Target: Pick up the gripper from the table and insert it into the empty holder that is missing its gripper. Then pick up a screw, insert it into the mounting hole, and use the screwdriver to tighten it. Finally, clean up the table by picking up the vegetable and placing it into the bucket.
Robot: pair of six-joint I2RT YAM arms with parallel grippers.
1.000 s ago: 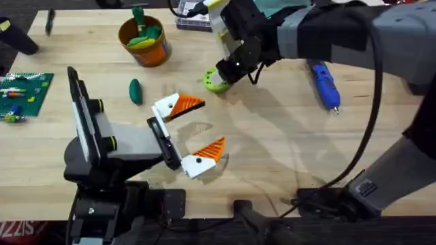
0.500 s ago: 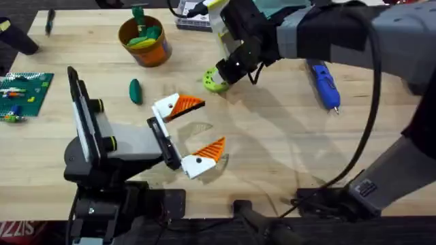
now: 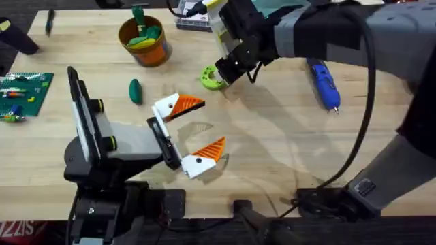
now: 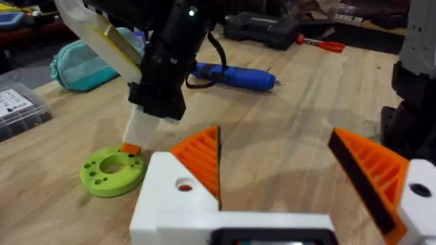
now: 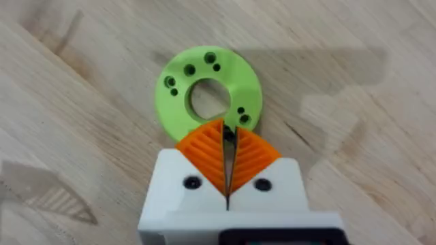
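My right gripper point(image 3: 222, 73) reaches across the table and stands shut at the edge of a bright green ring point(image 3: 212, 79). In the right wrist view its orange pads point(image 5: 204, 153) press together, with a small dark screw point(image 5: 229, 136) pinched at their tips over the ring point(image 5: 204, 75). My left gripper point(image 3: 197, 131) hovers open mid-table, with both white blocks carrying orange tips point(image 4: 204, 160). The blue screwdriver point(image 3: 324, 83) lies at the right. The dark green vegetable point(image 3: 135, 90) lies below the orange bucket point(image 3: 158, 53). The loose gripper piece and the empty holder are out of view.
A green brick plate point(image 3: 24, 92) sits at the left edge. A clear box point(image 3: 191, 22) stands at the back, and a teal pouch point(image 4: 82, 64) lies behind the ring. The bucket holds yellow-and-green toy pieces. Bare wood stretches between the left gripper and the screwdriver.
The right gripper has shifted slightly left and back, and the green ring has slid with it. The left arm has not moved.
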